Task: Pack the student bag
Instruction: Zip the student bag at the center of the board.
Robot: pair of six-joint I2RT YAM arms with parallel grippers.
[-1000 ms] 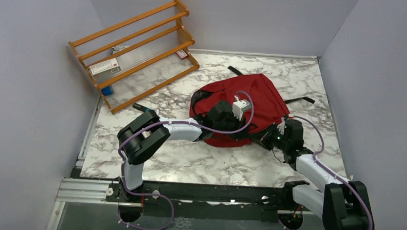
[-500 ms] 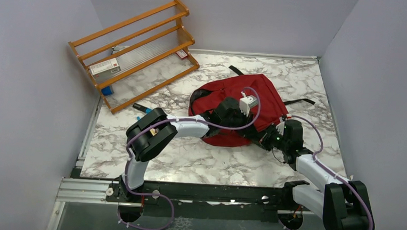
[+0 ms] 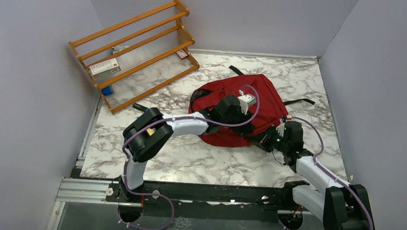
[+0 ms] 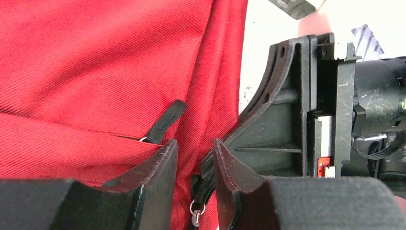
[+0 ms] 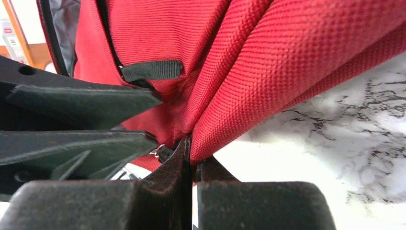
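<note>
The dark red student bag (image 3: pixel 261 100) lies on the marble table, its grey lining showing at the left opening. My left gripper (image 3: pixel 255 130) reaches over the bag to its near right edge. In the left wrist view (image 4: pixel 195 143) its jaws stand slightly apart around a fold of red fabric and a black zipper pull with a metal ring (image 4: pixel 203 191), not touching the pull. My right gripper (image 3: pixel 268 141) is at the same edge. In the right wrist view (image 5: pixel 194 153) it is shut on a fold of the bag's fabric (image 5: pixel 268 62).
A wooden rack (image 3: pixel 136 52) with a few small boxes leans at the back left. A small dark item with a blue end (image 3: pixel 142 109) lies on the table left of the bag. Black straps (image 3: pixel 298 101) trail to the bag's right. Walls close three sides.
My left arm has barely moved over the bag, and its gripper is opening slightly. The right gripper has stayed in place, still pinching the fabric.
</note>
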